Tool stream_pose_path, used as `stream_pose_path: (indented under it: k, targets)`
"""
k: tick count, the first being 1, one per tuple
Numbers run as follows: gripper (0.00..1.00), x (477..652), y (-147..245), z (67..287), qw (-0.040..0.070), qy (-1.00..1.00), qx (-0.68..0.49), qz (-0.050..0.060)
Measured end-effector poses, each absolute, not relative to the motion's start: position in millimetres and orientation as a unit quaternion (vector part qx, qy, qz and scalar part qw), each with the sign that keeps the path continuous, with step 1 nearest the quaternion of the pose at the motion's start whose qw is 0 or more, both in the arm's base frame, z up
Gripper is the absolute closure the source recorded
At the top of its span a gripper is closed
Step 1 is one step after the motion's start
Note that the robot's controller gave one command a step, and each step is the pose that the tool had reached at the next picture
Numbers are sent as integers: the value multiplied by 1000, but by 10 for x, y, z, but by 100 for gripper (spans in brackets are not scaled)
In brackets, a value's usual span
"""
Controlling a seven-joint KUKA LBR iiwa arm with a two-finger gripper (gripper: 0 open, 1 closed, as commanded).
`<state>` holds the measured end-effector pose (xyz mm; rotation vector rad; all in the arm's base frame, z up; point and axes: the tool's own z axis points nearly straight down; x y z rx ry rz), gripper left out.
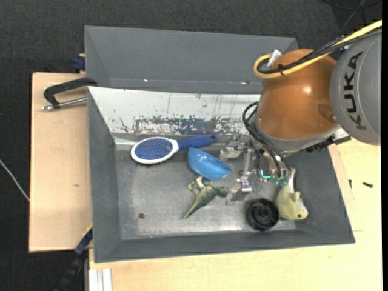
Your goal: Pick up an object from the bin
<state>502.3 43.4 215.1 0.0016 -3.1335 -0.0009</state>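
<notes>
Gripper (241,190) beside spiky olive-green toy (204,196)

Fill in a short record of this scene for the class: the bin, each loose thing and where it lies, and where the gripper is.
container: grey metal bin
back left: blue oval hairbrush with a white rim, handle pointing right
middle: blue plastic scoop-like piece
front middle: green pointed toy figure
front right: black round ring-shaped part, with a pale yellow lumpy toy beside it
gripper: low in the bin, right of the blue piece and the green figure, next to the black ring
</notes>
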Motion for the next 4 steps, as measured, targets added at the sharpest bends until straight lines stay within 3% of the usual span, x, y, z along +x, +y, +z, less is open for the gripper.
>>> stream_pose_path:
  k: [1,2,3,4]
  targets:
    - [0,5527,354,828,-1,-998,-58,-1]
    - [0,5485,442,1011,-2,-972,-233,-1]
    - [0,5504,472,1006,-1,-932,-363,-1]
    - [0,5646,506,755,1,-899,-438,-2]
